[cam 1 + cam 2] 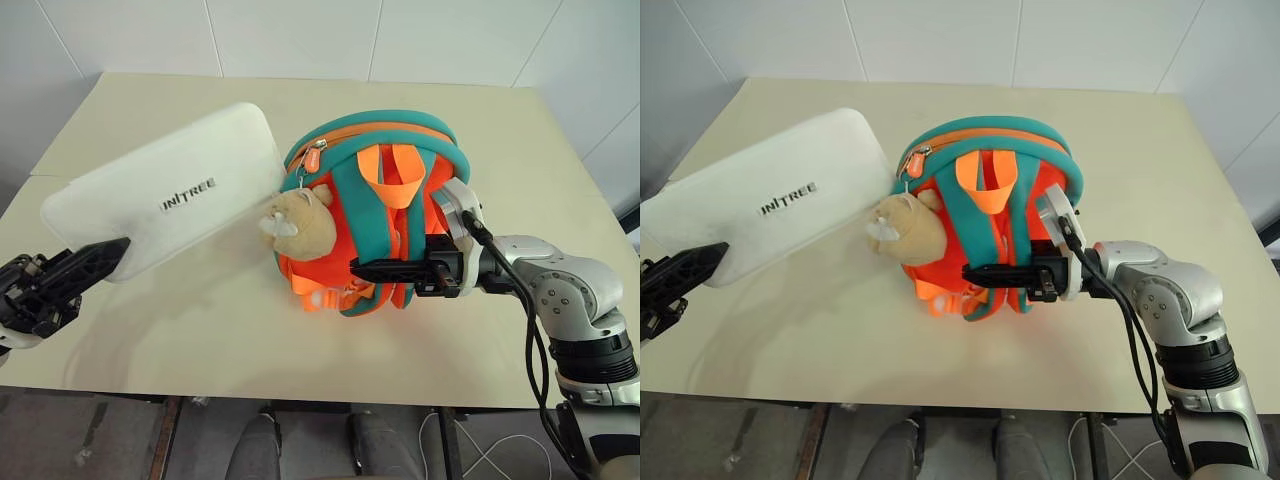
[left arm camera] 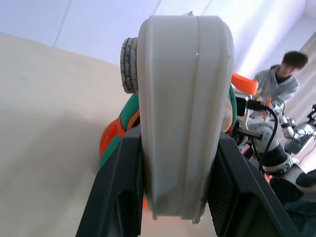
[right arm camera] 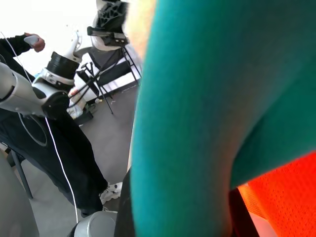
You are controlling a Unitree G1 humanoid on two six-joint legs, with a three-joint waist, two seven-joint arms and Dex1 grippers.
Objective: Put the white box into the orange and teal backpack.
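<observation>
We have the white box (image 1: 170,195) clamped by one short end in our left gripper (image 1: 85,268), its fingers pressed against both flat faces, so the box hangs tilted above the table (image 1: 520,140) with its far corner just beside the backpack (image 1: 375,210) and the plush toy (image 1: 300,225). Our right gripper (image 1: 385,268) is pinched shut on a teal strap of the backpack, probably to steady the bag or lift it. The zipper along the top looks mostly closed, so we judge the opening still needs widening before the box can go in.
</observation>
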